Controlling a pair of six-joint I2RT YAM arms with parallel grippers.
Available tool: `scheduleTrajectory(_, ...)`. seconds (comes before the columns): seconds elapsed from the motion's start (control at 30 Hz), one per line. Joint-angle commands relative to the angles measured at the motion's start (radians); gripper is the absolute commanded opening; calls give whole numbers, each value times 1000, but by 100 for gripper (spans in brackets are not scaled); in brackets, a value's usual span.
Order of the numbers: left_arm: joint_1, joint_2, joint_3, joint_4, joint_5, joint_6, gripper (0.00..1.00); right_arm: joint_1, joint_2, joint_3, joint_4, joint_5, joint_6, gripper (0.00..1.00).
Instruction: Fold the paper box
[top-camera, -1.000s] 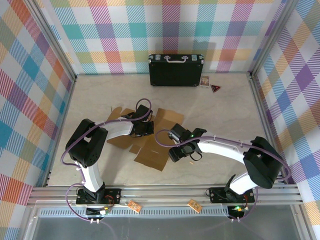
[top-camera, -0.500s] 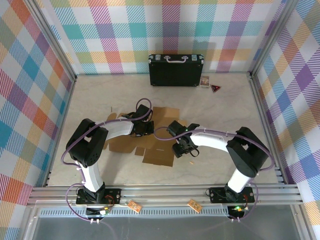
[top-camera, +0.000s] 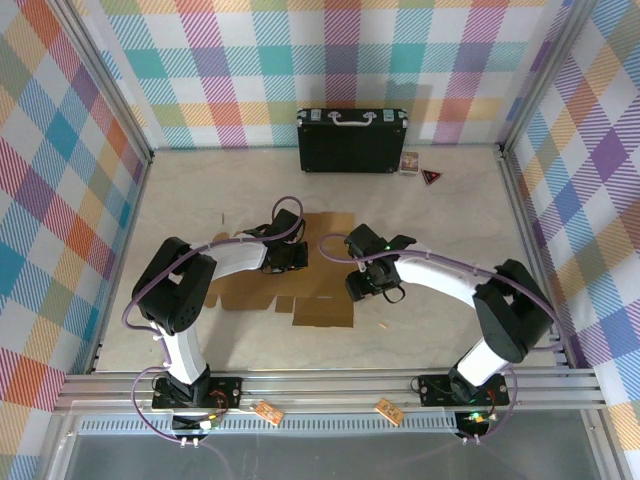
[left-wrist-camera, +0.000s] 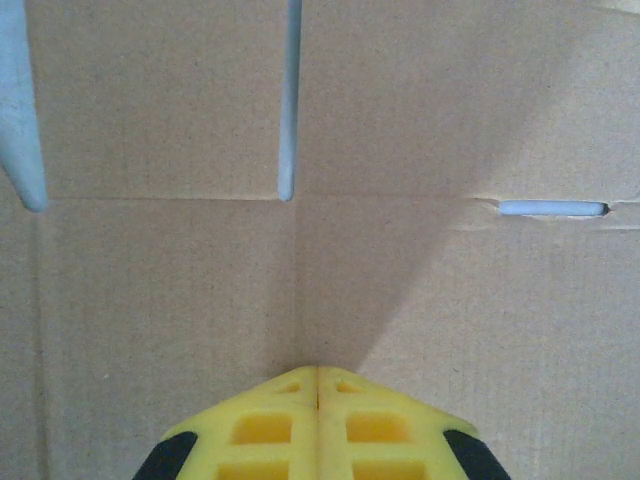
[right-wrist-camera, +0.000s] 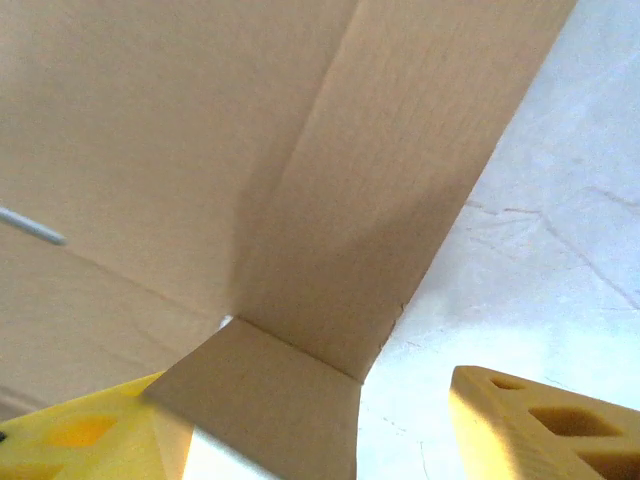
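Table: a pale marbled tabletop, walled in by checked panels of many colours.
Cardboard: the paper box, a flat brown corrugated die-cut sheet, lies unfolded at mid-table between the two arms, well in front of the case. One flap at its right edge stands raised off the table.
Case: a black hard case with a silver handle stands against the back wall.
Left pincer: the left gripper has its yellow fingers pressed together, tips over the sheet near a crease and narrow cut slits.
Right pincer: the right gripper has its fingers apart. The raised flap lies against one finger; the other is clear of it.
Small bits: a small card and a dark triangle lie just right of the case.
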Motion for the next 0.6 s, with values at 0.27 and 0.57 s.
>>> scheduleTrajectory(0.27, -2, 88, -53, -183, -20, 16, 0, -16, -2, 20, -66, 61, 58, 47)
scheduleTrajectory(0.57, -2, 85, -54, -184, -21, 18, 0, -14, -225, -103, -80, -174, 144, 51)
